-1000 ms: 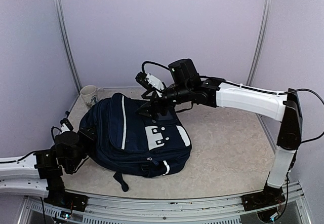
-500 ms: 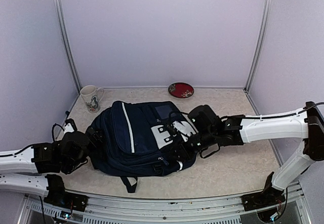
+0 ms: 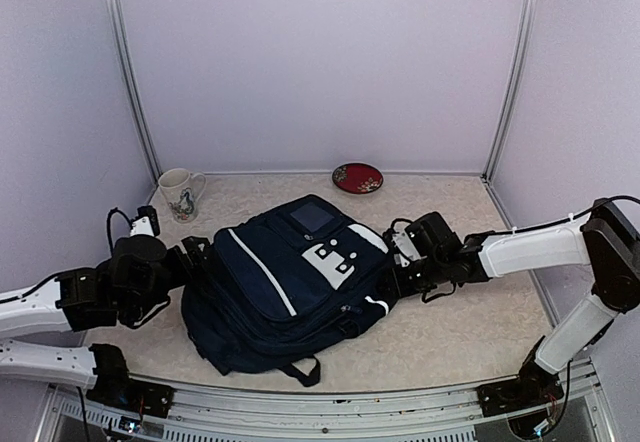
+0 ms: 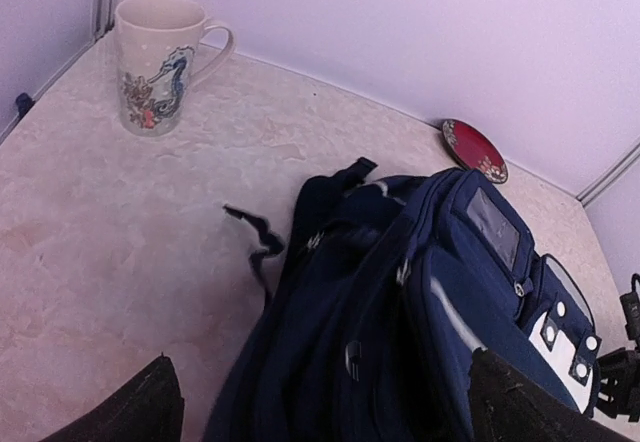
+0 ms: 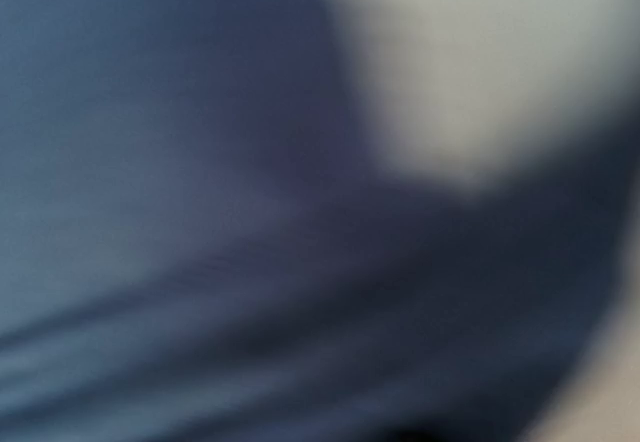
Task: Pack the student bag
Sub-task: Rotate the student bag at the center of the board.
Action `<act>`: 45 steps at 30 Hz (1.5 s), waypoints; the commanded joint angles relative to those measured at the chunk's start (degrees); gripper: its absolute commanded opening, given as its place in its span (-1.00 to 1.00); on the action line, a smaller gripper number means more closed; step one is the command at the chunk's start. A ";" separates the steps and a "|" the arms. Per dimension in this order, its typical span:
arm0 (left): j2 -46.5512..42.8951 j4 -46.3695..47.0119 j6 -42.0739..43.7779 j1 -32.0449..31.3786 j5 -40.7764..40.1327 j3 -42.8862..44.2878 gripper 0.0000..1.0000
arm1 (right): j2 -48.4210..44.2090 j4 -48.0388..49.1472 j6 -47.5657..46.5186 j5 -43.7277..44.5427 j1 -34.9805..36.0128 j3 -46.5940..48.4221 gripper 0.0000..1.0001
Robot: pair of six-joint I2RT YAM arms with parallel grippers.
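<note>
– Student bag [image 3: 290,282]: where is it?
– Lying flat in the middle of the tabletop [image 3: 470,312], white patch up. I can't see inside it.
– And the claws?
– The left gripper [image 3: 196,259] is at its left side, fingers wide apart. The right gripper [image 3: 398,267] is right up against its right side. I can't tell if that one is pinching.
– Anything else?
– A mug [image 3: 178,194] stands in the far left corner. A red dish [image 3: 357,177] lies by the far edge. The walls are pale purple.

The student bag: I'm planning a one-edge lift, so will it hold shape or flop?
The student bag likely flops: its soft fabric lies slumped and creased. Its loose strap may trail and snag. Lying flat, it shouldn't roll.
</note>
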 commanded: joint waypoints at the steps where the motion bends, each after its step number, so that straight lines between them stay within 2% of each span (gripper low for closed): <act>1: 7.27 13.24 16.24 12.14 20.52 5.39 0.87 | 4.21 4.02 -8.43 3.43 -8.53 5.34 -0.22; 4: 13.09 17.67 17.53 24.49 36.67 6.77 0.67 | 9.83 1.80 -12.78 2.16 -11.04 14.76 -0.20; 7: 20.18 16.67 19.87 29.79 40.35 9.99 0.36 | 11.69 -2.68 -15.38 3.74 -11.78 22.26 -0.18; 9: 22.86 16.11 21.66 29.61 40.75 11.22 0.23 | 9.37 -4.18 -15.76 5.08 -11.79 22.67 -0.16; 11: 24.52 17.09 22.30 28.89 42.21 10.78 0.18 | 5.56 -5.86 -14.67 5.49 -11.79 20.16 -0.13; 16: 28.77 17.80 24.74 26.17 41.25 9.34 0.15 | -3.71 -6.66 -6.74 3.43 -11.48 3.93 -0.08; 18: 30.53 19.47 26.28 24.69 42.01 8.42 0.22 | -5.69 -4.14 -2.77 1.57 -10.14 -2.14 -0.08; 22: 34.75 19.83 28.96 21.65 41.32 8.58 0.28 | -4.35 -0.14 3.11 2.32 -5.47 -6.51 -0.07; 24: 36.24 18.22 31.53 18.44 37.92 9.69 0.27 | -0.86 2.94 3.86 -1.08 -5.16 -5.69 -0.07; 26: 36.79 16.17 34.85 13.99 35.18 10.68 0.27 | 2.80 5.19 2.97 -3.00 -5.33 -2.39 -0.07; 30: 34.80 15.93 36.80 7.63 36.68 8.92 0.25 | 12.66 5.75 -3.53 -4.57 -6.24 12.07 -0.07; 36: 30.49 20.04 36.44 -0.83 41.66 6.42 0.16 | 33.59 -0.01 -10.13 -12.38 -8.54 44.82 -0.09; 39: 32.12 19.73 39.29 -4.78 43.91 9.12 0.17 | 40.56 -8.56 -12.42 -10.06 -9.53 59.87 -0.09; 42: 33.51 16.92 41.59 -5.72 44.71 13.10 0.17 | 39.80 -10.28 -11.80 -7.73 -12.17 62.97 -0.09; 45: 31.95 13.92 45.54 -5.63 47.58 16.45 0.17 | 31.61 -9.87 -14.03 -2.49 -14.49 56.83 -0.09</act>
